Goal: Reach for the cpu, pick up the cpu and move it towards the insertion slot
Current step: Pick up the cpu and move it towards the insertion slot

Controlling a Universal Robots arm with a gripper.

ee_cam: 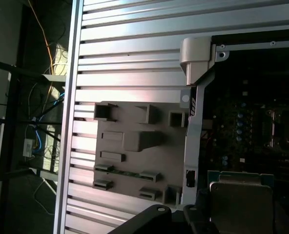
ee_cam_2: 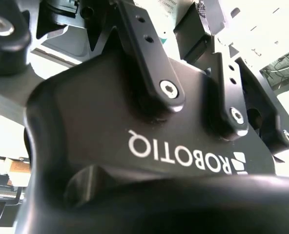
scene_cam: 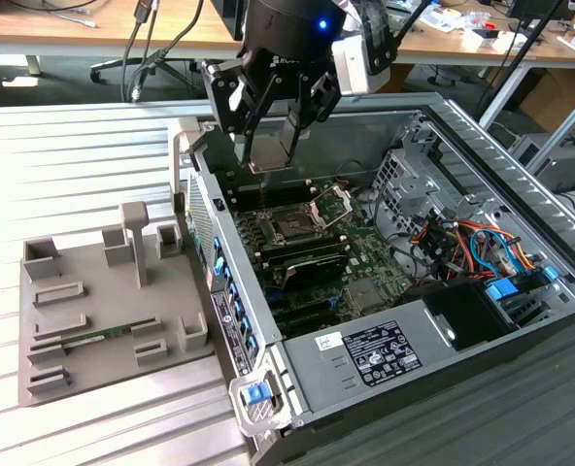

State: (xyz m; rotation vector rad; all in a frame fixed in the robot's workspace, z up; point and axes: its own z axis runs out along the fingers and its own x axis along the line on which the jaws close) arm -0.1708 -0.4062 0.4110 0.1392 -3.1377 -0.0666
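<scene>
From the exterior view I see my claw (scene_cam: 271,146) hanging above the open computer case (scene_cam: 482,320), its fingers clamped on the cpu (scene_cam: 272,148), which hangs level between them as a pale, thin square. In the first wrist view the cpu (ee_cam: 241,204) shows its silver-beige top with a green rim, held close to the camera over the dark interior of the case. The insertion slot (scene_cam: 293,226) sits below on the green motherboard (scene_cam: 365,277), its dark centre exposed and its metal load plate (scene_cam: 331,204) tilted up beside it; the cpu is above the slot and clear of it, not touching. On the exterior view's left, the grey plastic tray (scene_cam: 93,320) rests on the ribbed metal table (scene_cam: 64,165), just beside the case wall, with a green memory stick (scene_cam: 98,337) lying in one recess.
</scene>
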